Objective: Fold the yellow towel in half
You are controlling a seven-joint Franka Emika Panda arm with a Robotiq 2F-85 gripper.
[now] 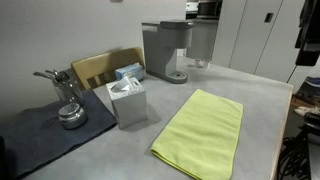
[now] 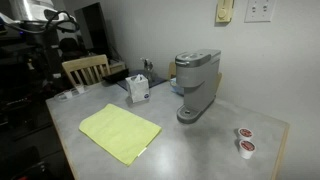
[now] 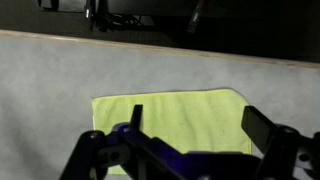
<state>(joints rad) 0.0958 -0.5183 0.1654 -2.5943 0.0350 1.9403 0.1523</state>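
The yellow towel (image 1: pixel 200 135) lies flat and spread out on the grey table, a plain lime-yellow rectangle. It shows in both exterior views (image 2: pixel 118 133) and fills the middle of the wrist view (image 3: pixel 170 115). My gripper (image 3: pixel 200 125) hangs above the towel with its two dark fingers wide apart and nothing between them. It is open and does not touch the cloth. I cannot make out the gripper in either exterior view.
A grey coffee machine (image 1: pixel 165 50) (image 2: pixel 197 85) stands at the back. A grey tissue box (image 1: pixel 128 100) (image 2: pixel 138 88) stands beside the towel. A dark grey mat (image 1: pixel 45 135) holds metal ware (image 1: pixel 68 112). A wooden chair (image 2: pixel 85 68) and two coffee pods (image 2: pixel 244 140) are also in view.
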